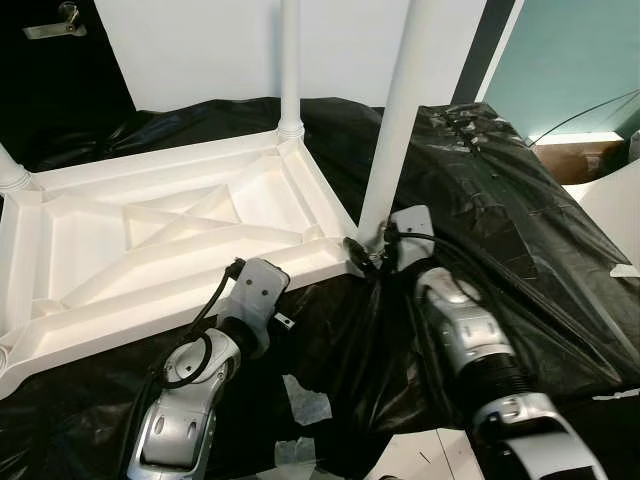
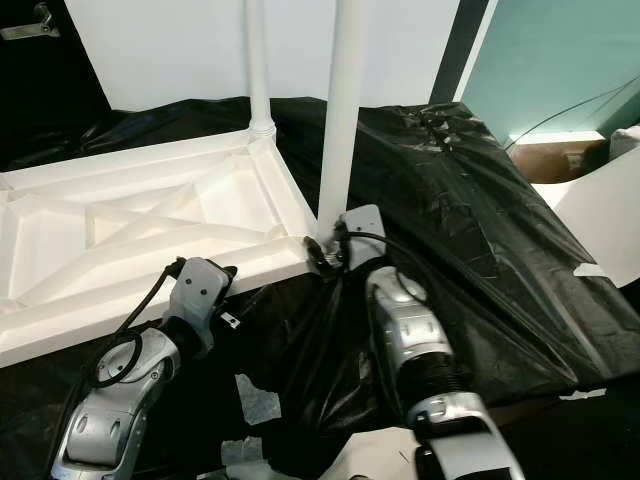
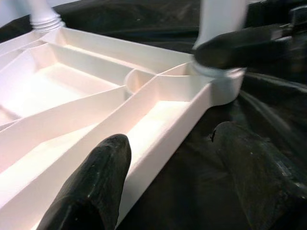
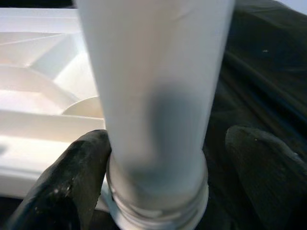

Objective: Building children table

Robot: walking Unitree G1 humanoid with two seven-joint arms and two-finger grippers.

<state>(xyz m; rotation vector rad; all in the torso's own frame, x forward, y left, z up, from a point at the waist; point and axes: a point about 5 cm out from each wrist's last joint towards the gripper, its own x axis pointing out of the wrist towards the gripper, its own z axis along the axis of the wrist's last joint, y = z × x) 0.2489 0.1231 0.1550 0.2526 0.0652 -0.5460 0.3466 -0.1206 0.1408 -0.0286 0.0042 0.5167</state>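
1. On black plastic sheeting (image 1: 500,220) spread over a table lies a white plastic tabletop (image 1: 150,250), upside down, its ribbed underside facing up.
2. Far right corner of the tabletop: a white leg (image 1: 290,70) stands upright in its socket. Far left corner: the base of another leg (image 1: 12,175) shows at the picture edge.
3. Near right corner: a third leg (image 1: 405,110), a white tube, stands in the corner socket, leaning slightly to the right.
4. Right hand (image 1: 372,250) sits at the foot of this third leg. In the right wrist view its two black fingers (image 4: 72,177) flank the tube just above the threaded collar; one touches it, the other stands a little off. Wide spread, around the leg; firm grip cannot be confirmed.
5. Left hand (image 3: 168,177) is at the near long edge of the tabletop, left of the third leg. Fingers wide apart, straddling the rim, holding nothing.
6. Scraps of pale tape (image 1: 305,400) lie on the sheeting between the two arms. White wall (image 1: 200,40) behind.
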